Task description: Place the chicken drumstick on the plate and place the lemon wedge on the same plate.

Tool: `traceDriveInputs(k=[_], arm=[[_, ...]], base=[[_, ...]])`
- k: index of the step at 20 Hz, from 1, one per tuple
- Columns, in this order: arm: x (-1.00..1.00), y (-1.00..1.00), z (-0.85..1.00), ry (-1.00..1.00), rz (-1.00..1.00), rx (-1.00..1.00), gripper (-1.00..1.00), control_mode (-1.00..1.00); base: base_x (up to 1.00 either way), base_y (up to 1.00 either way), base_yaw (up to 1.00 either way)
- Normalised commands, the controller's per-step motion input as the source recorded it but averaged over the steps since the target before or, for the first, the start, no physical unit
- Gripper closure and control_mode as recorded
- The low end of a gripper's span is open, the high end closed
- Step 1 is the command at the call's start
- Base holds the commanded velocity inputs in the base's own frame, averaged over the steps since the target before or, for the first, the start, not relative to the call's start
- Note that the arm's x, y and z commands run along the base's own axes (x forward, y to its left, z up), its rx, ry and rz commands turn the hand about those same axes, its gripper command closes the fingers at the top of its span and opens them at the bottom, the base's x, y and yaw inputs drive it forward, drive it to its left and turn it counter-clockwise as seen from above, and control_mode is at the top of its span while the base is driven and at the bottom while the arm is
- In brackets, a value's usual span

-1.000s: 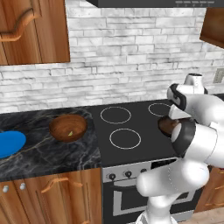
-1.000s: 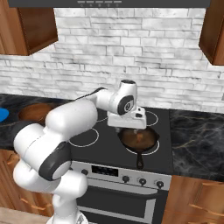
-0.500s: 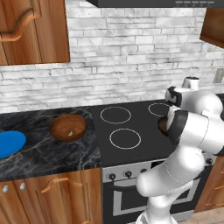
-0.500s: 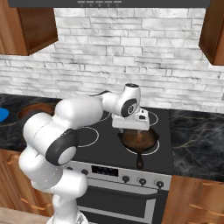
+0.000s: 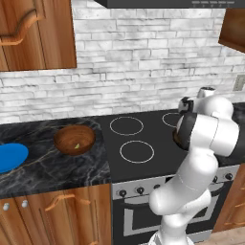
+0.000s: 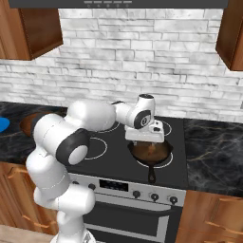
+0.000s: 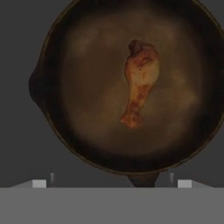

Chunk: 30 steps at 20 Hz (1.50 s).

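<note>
Orange-brown and untouched, the chicken drumstick (image 7: 140, 81) lay near the middle of a dark skillet (image 6: 152, 153) on the stove (image 6: 118, 156), thick end away from the pan's handle. Directly above it hung the claw (image 6: 145, 137), its fingers spread wide with nothing between them. Well to the left, on the black marbled surface (image 5: 52, 167), a wooden bowl (image 5: 74, 139) held the lemon wedge (image 5: 76, 145), a small yellow-green sliver on its floor. Beyond the bowl sat the blue plate (image 5: 10, 157), bare as far as could be seen. Neither item had reached it, so by my reading both transfers remained, starting with a descent onto the drumstick.
</note>
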Motion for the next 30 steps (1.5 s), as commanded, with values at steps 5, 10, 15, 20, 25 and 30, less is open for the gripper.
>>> traceDriveInputs(k=[5,10,15,20,25,30], arm=[[0.26,-0.01,-0.21,0.00,0.00,0.00,-1.00,-1.00],[0.21,-0.10,-0.22,0.00,0.00,0.00,-1.00,-1.00],[0.20,-0.12,-0.21,0.00,0.00,0.00,-1.00,-1.00],[0.20,-0.09,-0.18,0.00,0.00,0.00,-1.00,-1.00],[0.23,-0.08,-0.18,0.02,0.00,0.00,-1.00,-1.00],[0.24,-0.04,-0.19,0.05,0.00,0.00,-1.00,-1.00]], base=[[0.00,0.00,0.00],[0.00,0.00,0.00],[0.00,0.00,0.00],[0.00,0.00,0.00],[0.00,0.00,0.00],[0.00,0.00,0.00]])
